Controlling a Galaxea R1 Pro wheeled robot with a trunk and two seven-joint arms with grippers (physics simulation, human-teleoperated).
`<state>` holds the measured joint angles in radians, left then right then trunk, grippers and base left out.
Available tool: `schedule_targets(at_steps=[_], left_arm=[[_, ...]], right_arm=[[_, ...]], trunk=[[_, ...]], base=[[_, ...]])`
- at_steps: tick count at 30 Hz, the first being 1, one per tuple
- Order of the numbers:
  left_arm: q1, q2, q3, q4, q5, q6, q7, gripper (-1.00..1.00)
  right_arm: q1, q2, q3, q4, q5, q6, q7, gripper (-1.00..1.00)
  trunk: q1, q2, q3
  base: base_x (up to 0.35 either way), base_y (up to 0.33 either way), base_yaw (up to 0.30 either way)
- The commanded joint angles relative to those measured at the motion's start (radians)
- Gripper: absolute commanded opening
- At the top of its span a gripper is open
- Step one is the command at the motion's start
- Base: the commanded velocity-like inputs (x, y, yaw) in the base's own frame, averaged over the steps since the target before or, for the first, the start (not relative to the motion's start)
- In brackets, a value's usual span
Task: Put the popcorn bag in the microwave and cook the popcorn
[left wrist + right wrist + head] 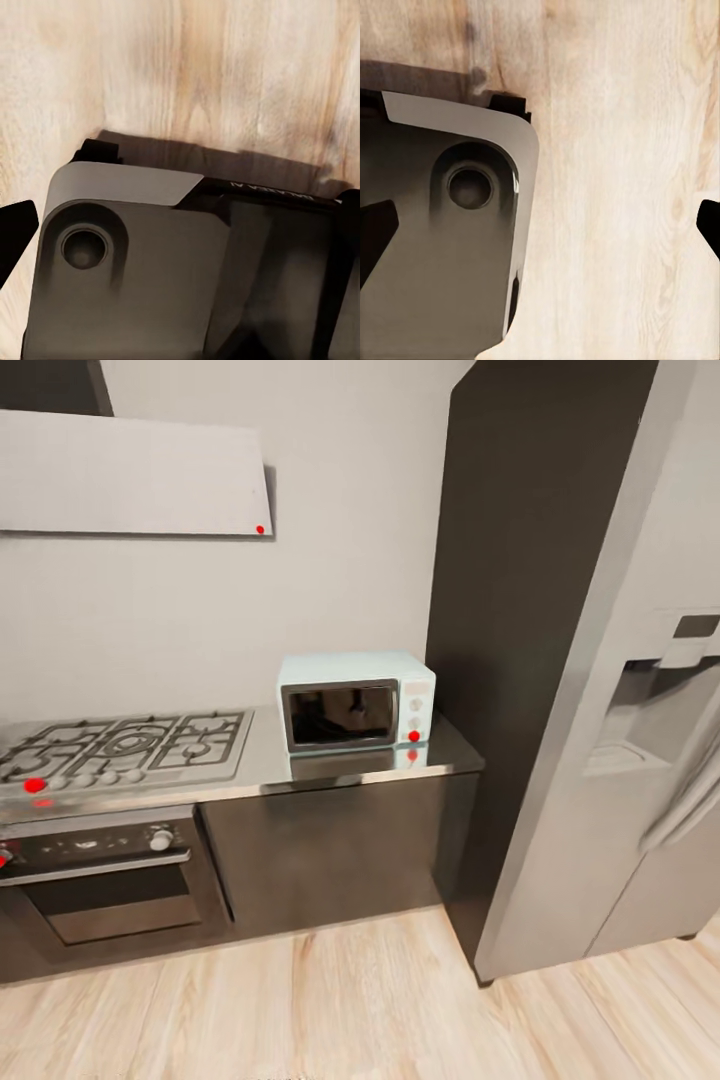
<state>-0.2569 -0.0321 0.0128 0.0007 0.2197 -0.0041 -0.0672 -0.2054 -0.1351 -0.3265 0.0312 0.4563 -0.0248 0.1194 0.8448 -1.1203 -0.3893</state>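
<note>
Two dark fingertips, one at each edge of the right wrist view, stood well apart over pale wood floor [615, 180], so the right gripper [540, 225] was open and carried nothing. In the left wrist view one dark fingertip [15, 232] showed at the edge above the robot's grey base [127, 285]; its partner was hidden, so I could not tell whether the left gripper was spread or closed.

From the head view, the small boxy pale blue-mint microwave [356, 700] with its dark glass door sat closed at the end of the shiny grey brushed-steel countertop [330, 772], between the gas hob with black grates [125, 745] and the tall dark cabinet side [520, 640]. No golden-brown popcorn sack lay on that stretch of worktop, so its place could not be told.

Risks from here, as I judged them: the bag had yet to be found, and searching meant turning the base near the large grey refrigerator [640, 760] and the steel oven [100, 880], either of which an arm could clip. The microwave stood tight against the cabinet side, so its door or an elbow might foul there. The hob knobs were close enough to be nudged by mistake.
</note>
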Motion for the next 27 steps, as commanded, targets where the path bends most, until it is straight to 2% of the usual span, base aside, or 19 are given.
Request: schedule_targets(at_steps=[1,6,11,22,27], left_arm=[[-0.001,0.0,0.001,0.001,0.007,0.0,-0.003,1.0],[-0.001,0.002,0.001,0.001,0.009,0.001,-0.003,1.0],[-0.001,0.007,0.001,0.001,0.01,0.001,-0.002,1.0],[-0.001,0.007,0.001,0.001,0.01,0.0,-0.002,1.0],[-0.001,0.005,0.001,0.001,0.01,0.001,-0.002,1.0]], right_arm=[[0.0,0.0,-0.008,0.002,0.008,-0.003,0.002,1.0],[0.001,0.001,-0.008,0.003,0.008,0.0,0.002,1.0],[0.001,0.013,-0.008,0.003,0.01,0.003,0.002,1.0],[0.001,0.013,-0.009,0.001,0.009,-0.003,0.002,1.0],[0.001,0.012,-0.009,0.001,0.009,-0.003,0.002,1.0]], trunk=[[0.0,-0.001,-0.001],[0.0,-0.001,-0.001],[0.0,-0.001,-0.001],[0.0,-0.001,-0.001],[0.0,-0.001,-0.001]], base=[[0.0,0.0,0.272],[0.0,0.0,0.272],[0.0,0.0,0.272],[0.0,0.0,0.272],[0.0,0.0,0.082]])
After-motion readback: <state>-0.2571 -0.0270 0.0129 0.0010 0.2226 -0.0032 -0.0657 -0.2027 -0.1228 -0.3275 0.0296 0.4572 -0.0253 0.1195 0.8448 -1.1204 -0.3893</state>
